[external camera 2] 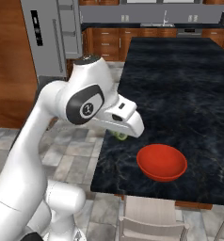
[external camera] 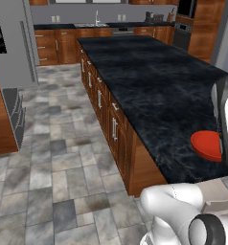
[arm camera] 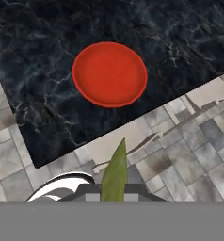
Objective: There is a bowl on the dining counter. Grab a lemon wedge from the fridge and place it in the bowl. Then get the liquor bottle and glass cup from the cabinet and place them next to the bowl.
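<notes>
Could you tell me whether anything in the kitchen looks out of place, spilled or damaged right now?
Nothing stands out. The red bowl sits upright and empty near the edge of the dining counter, and the gripper is shut on the lemon wedge, with no spill or damage visible.

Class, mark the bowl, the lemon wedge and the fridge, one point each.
bowl (arm camera: 109,74), hand view, middle of its red inside.
lemon wedge (arm camera: 115,172), hand view, middle of the yellowish-green sliver.
fridge (external camera 2: 50,35), right base view, grey door front.
</notes>
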Available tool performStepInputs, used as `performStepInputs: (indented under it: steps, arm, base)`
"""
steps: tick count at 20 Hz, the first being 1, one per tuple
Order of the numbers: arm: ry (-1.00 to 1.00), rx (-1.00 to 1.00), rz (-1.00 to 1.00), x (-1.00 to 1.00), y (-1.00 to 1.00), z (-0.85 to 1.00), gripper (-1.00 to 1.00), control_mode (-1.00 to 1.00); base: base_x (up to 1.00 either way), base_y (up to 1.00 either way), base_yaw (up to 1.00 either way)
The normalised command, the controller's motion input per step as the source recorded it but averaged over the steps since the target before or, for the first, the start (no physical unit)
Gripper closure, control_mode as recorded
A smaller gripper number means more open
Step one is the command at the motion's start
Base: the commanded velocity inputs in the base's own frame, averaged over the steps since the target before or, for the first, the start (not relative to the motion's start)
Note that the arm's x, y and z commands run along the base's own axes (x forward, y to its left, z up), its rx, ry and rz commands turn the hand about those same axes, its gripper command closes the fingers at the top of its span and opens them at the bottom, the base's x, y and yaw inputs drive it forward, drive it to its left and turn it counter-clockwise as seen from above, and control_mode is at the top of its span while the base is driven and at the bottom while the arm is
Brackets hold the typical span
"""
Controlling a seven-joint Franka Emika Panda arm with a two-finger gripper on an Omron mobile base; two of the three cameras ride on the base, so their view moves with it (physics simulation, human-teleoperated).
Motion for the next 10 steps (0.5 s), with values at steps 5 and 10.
performStepInputs:
  steps: [5,10]
  arm:
    - [0.00,0.15,0.14,0.47,-0.20,-0.31,1.00,-1.00]
    - [0.02,0.11,0.14,0.56,-0.19,-0.42,1.00,-1.00]
  base:
    - [0.00,0.00,0.00]
    - [0.00,0.00,0.00]
